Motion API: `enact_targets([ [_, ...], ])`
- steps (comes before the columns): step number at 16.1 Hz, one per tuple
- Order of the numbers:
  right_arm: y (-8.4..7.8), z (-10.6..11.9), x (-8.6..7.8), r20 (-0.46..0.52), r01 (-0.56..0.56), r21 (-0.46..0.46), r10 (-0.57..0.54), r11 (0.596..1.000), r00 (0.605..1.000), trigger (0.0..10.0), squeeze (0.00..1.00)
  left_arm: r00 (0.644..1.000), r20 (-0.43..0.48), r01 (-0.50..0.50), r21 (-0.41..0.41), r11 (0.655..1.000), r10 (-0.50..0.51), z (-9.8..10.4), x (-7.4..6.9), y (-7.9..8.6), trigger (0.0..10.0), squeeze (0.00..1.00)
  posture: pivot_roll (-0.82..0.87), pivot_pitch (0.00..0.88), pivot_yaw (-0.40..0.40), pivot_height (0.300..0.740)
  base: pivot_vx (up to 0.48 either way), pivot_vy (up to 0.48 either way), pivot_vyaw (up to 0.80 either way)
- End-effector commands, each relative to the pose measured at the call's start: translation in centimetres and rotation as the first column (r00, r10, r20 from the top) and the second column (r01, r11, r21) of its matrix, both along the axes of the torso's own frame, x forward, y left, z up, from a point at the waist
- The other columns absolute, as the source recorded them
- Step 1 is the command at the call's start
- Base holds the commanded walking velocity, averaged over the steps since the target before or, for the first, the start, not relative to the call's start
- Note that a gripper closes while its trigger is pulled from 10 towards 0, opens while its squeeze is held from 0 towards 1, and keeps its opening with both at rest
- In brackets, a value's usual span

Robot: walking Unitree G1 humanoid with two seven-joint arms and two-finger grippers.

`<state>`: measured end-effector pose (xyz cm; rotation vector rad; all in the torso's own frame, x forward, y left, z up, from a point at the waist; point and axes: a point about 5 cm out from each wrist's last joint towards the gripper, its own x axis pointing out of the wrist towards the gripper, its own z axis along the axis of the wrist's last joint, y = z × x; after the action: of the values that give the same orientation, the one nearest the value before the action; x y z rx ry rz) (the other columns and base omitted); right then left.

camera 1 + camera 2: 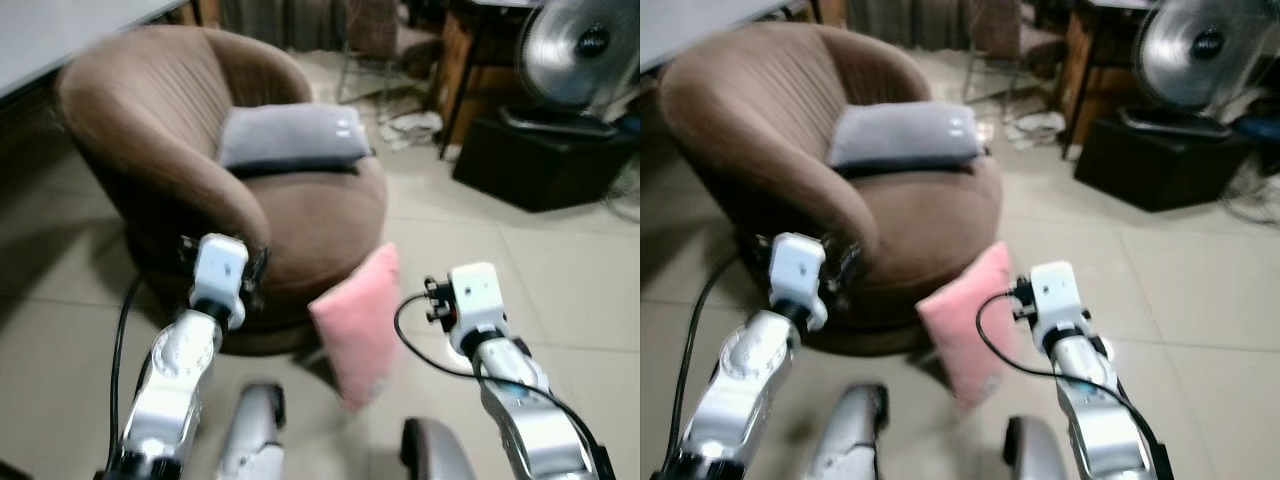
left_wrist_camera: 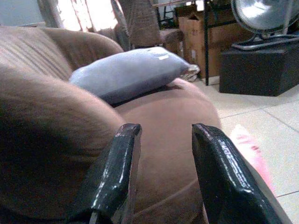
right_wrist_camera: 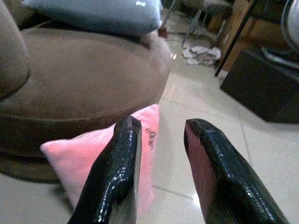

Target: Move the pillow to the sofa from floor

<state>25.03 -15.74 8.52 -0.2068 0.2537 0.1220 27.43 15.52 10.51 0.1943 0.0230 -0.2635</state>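
Here, in the left eye view, a pink pillow [image 1: 358,322] is standing on a corner on the tiled floor [image 1: 560,280], leaning against the front of a round brown armchair [image 1: 160,130]. A grey pillow [image 1: 290,135] is lying on the seat, toward the back. The left arm [image 1: 185,350] is reaching toward the chair's arm at about 9 o'clock from the pink pillow, and the right arm [image 1: 490,350] is hovering at about 3 o'clock from it. A fan [image 1: 580,55] is sitting on a black box [image 1: 540,160] at about 2 o'clock.

In the right eye view the same layout is showing: the pink pillow is standing between the two wrists, just beside the right one.

In the left wrist view the left gripper [image 2: 163,175] is holding its fingers [image 2: 117,177] parted with nothing between them, just above the chair's brown upholstery. The grey pillow is lying beyond, and an edge of the pink pillow is peeking past one finger.

In the right wrist view the right gripper [image 3: 159,170] is spreading its fingers [image 3: 117,172] apart and gripping nothing. The pink pillow is lying just beneath and beyond one fingertip, against the seat's base; whether they are touching is unclear.
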Motion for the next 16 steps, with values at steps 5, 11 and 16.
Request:
enact_targets([
  [5,-0.03,0.43,0.22,0.016,-0.001,0.009,0.001,1.000,1.000,10.0,0.00,1.000,0.023,0.009,0.004,1.000,-0.009,0.66,0.55,0.04,10.0,0.00,-0.02,0.010,0.009,0.590,0.382,0.000,-0.49],
  [11,-0.04,0.39,0.29,0.016,-0.008,-0.004,0.008,1.000,1.000,10.0,0.00,1.000,0.021,0.013,0.007,1.000,-0.013,0.61,0.60,0.01,10.0,0.00,-0.03,0.011,0.012,0.590,0.382,0.000,0.00],
  [16,-0.04,0.27,0.32,0.008,-0.003,0.002,0.003,1.000,1.000,10.0,0.00,1.000,0.018,0.017,0.007,1.000,-0.017,0.57,0.63,0.01,10.0,0.00,-0.02,0.009,0.011,0.590,0.364,0.000,-0.09],
])
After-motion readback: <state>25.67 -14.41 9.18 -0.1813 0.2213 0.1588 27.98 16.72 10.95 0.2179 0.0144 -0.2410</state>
